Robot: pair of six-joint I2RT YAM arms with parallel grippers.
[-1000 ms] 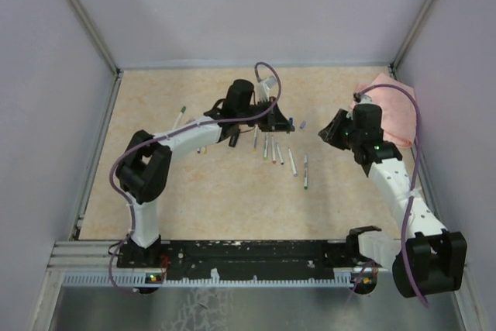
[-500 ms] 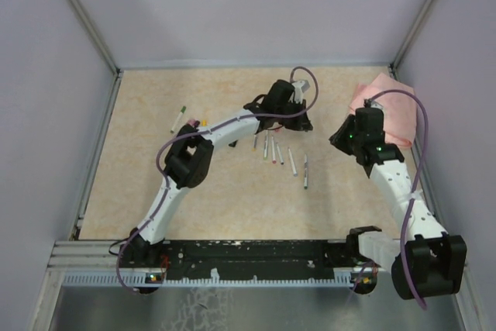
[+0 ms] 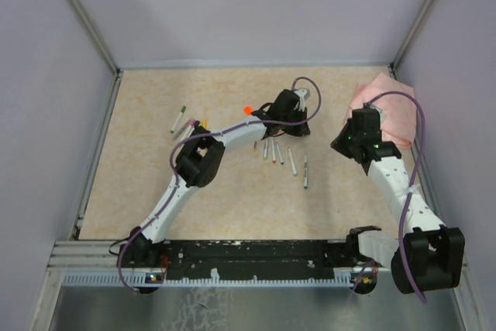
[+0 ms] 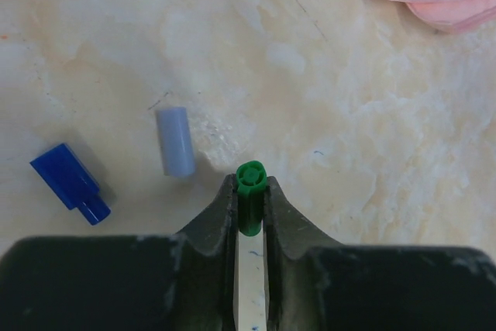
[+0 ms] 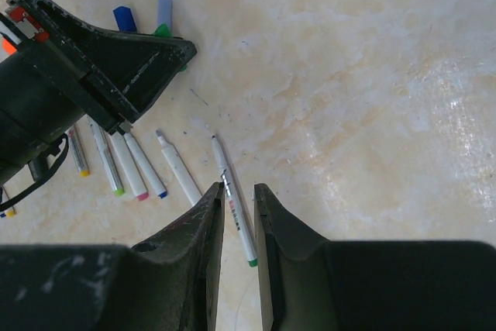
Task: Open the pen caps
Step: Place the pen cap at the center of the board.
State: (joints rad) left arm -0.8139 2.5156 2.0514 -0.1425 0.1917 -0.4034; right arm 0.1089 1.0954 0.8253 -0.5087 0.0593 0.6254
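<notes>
Left wrist view: my left end effector (image 4: 250, 188) pinches a green cap (image 4: 251, 176) just beside two loose caps (image 4: 175, 141) on the desk (image 4: 349, 114). The right end effector (image 5: 238, 191) is narrow and empty. Several pens (image 5: 178, 170) lie uncapped; I judge others still pending.

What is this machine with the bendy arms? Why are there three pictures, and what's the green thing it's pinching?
It is a robot with two arms bolted to the edge of a table. One picture looks down from above. The other two come from small cameras on the wrists, so each shows its own grasping tool up close. The left tool pinches a green cap. Next to it on the table lie a dark blue cap and a pale blue cap. The right tool holds nothing, and its jaws stand slightly apart. Several pens lie nearby, and a pink cloth sits at the far right.
</notes>
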